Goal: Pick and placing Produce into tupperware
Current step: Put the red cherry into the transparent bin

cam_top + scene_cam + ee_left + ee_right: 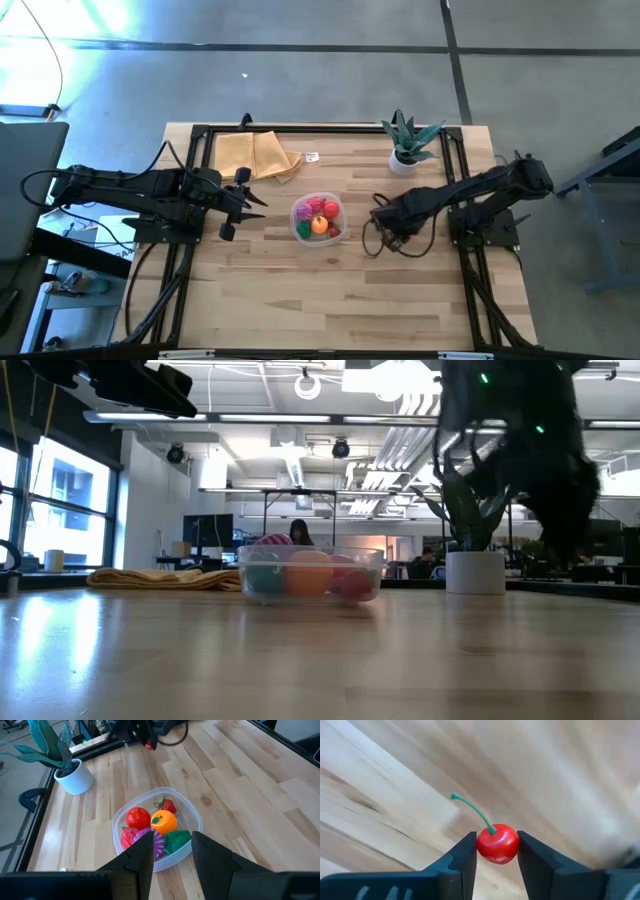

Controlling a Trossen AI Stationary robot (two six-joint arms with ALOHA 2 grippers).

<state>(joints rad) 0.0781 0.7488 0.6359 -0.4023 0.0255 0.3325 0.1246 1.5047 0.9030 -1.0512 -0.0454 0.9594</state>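
Right gripper point(496, 851) narrowly parted, fingers pinching red cherry point(498, 843) above table point(400, 300). Left gripper point(172, 855) partly open, empty, near tupperware point(192, 815).

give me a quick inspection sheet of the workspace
surface: wooden table, bare across its front part
job's things: clear tub mid-table holds a tomato, orange, strawberry, green piece and magenta piece; a cherry with a green stem is outside the tub
clutter: tan cloth at the back left, potted plant at the back right
grippers: left gripper left of the tub, partly open, holding nothing; right gripper right of the tub, fingers closed on the cherry
cables: black cable looped above the table by the right gripper
surroundings: office with desks and a person far behind in the low view
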